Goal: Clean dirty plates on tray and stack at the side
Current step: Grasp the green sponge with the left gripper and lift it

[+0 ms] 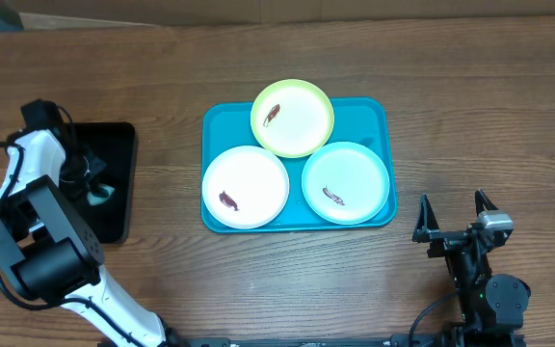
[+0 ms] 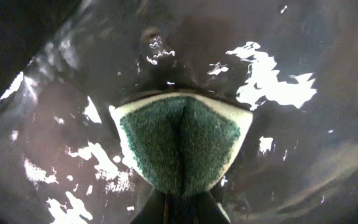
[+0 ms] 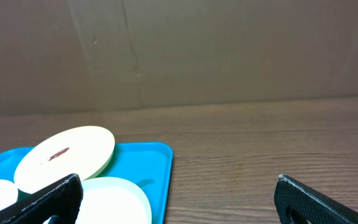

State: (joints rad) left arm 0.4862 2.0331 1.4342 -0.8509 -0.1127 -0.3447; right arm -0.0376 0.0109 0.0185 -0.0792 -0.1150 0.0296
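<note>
Near the middle of the worktop (image 1: 470, 87), a blue tray (image 1: 369, 111) is loaded with three smeared dishes: a yellow-green plate (image 1: 292, 118) over its far edge, a white plate (image 1: 245, 186) near left and a green-rimmed plate (image 1: 345, 182) near right. Inside a black bin (image 1: 123, 173) by the worktop's left edge, a green sponge (image 2: 179, 146) is pinched by the left pincer (image 2: 180, 208). The white plate lies nearest it, to its right. The right pincer (image 1: 454, 214) is spread beside the tray's near right corner. The bin's floor is lost in glare.

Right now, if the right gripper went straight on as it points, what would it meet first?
Likely nothing near: the right gripper points along bare table, right of the tray. The cardboard wall beyond would come first, though depth is unclear.
</note>
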